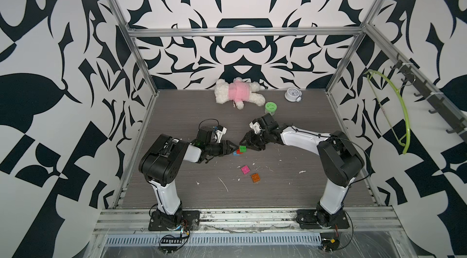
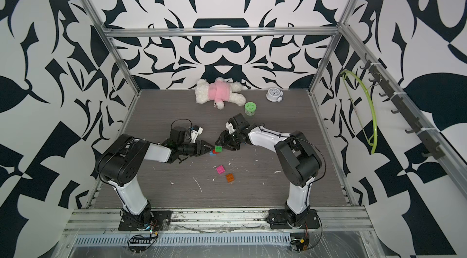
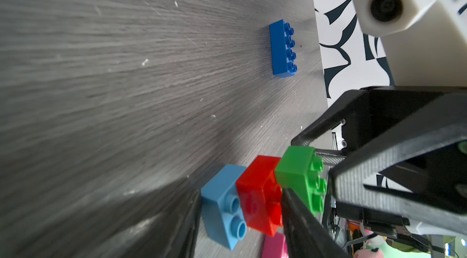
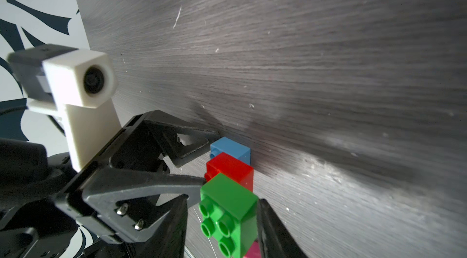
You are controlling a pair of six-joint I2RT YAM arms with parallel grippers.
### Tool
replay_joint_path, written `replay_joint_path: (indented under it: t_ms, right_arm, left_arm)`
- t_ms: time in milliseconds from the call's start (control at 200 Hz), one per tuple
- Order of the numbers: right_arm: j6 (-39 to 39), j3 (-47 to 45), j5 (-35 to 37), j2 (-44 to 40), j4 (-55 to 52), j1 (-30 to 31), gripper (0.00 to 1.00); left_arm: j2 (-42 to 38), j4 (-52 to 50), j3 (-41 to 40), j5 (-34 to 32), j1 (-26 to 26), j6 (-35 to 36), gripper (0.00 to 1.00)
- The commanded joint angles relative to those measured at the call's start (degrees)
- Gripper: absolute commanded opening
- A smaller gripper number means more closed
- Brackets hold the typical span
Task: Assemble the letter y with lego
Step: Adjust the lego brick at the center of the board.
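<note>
The right fingers are open around the green brick, which joins the red brick and light blue brick in a short row at mid bench. The left fingers stand parted around the red and light blue end of it. The pink brick and orange brick lie loose toward the bench's front, the long blue brick well apart

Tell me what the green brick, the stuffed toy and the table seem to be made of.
Green brick: hard moulded plastic, glossy; crisp edges and round studs catch light.
Stuffed toy: soft plush fabric; fuzzy white pile with a pink top.
Table: probably grey wood-grain laminate, matt; fine streaks show, though real wood cannot be ruled out.
</note>
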Motion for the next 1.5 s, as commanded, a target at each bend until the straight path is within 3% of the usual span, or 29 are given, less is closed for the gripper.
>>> replay_joint_path:
  t_ms: [0,380,715,875,1155,1345,1500]
  right_arm:
    - [0.7,-0.3,-0.4,-1.3,2.4,0.8,0.47]
    - [0.4,-0.8,0.3,-1.3,1.9,0.8,0.47]
    - [-3.7,2.1,3.0,-4.4,-4.6,0.8,0.54]
    - [-7.7,5.4,7.5,-6.7,-12.6,-0.4,0.53]
    - [-17.1,14.7,19.7,-7.9,-35.7,-0.7,0.50]
    - [-16.3,12.4,26.1,-11.9,-42.0,-0.3,0.48]
    - [-15.4,10.1,26.6,-13.7,-41.5,-0.3,0.48]
  left_arm:
    - [1.5,-10.9,-0.7,-4.5,-0.9,2.8,0.56]
    - [0.7,-14.8,-0.2,-6.4,-1.0,7.3,0.54]
    - [0.6,-15.3,-0.5,-7.2,-1.0,8.4,0.52]
    - [0.7,-15.3,-0.7,-7.3,-1.0,8.4,0.52]
    - [0.8,-15.0,-1.1,-7.4,-1.0,8.2,0.51]
    - [0.7,-15.1,-1.1,-8.3,-1.0,8.3,0.51]
    - [-0.3,-15.7,-1.0,-9.3,-0.9,9.0,0.51]
